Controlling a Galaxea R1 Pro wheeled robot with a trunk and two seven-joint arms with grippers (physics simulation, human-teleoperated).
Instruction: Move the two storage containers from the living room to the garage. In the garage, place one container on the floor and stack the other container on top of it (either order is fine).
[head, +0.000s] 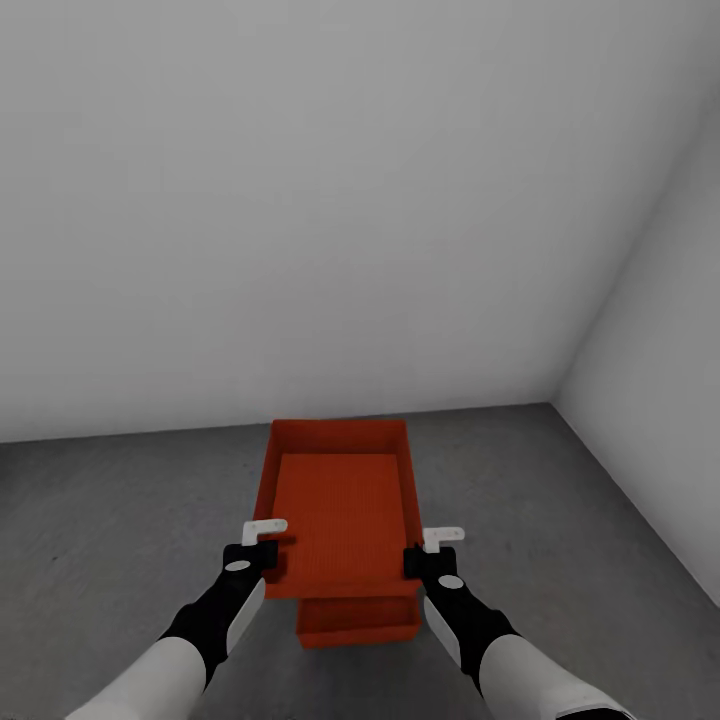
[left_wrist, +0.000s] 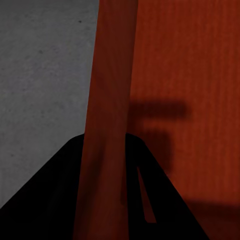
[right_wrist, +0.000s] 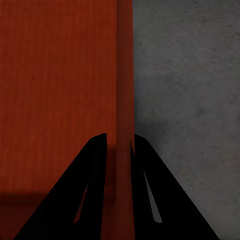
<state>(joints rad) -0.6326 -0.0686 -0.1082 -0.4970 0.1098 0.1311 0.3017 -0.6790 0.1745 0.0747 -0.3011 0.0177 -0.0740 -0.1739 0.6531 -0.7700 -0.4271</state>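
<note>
Two orange-red bins in a grey-walled room. The upper bin (head: 340, 510) is a lidless rectangular box with slightly tapered walls and a finely ribbed inner floor; it is held above the dark grey concrete floor (head: 110, 520), near the corner where two plain walls (head: 300, 200) meet. The left claw (head: 262, 548) is closed on the bin's left wall, and the right claw (head: 425, 555) is closed on its right wall; each wrist view shows the thin wall (left_wrist: 107, 125) (right_wrist: 125, 100) running between dark fingers (right_wrist: 90, 190). The lower bin (head: 357, 622) shows beneath the near end of the upper one, resting on the floor; contact between the two cannot be told.
</note>
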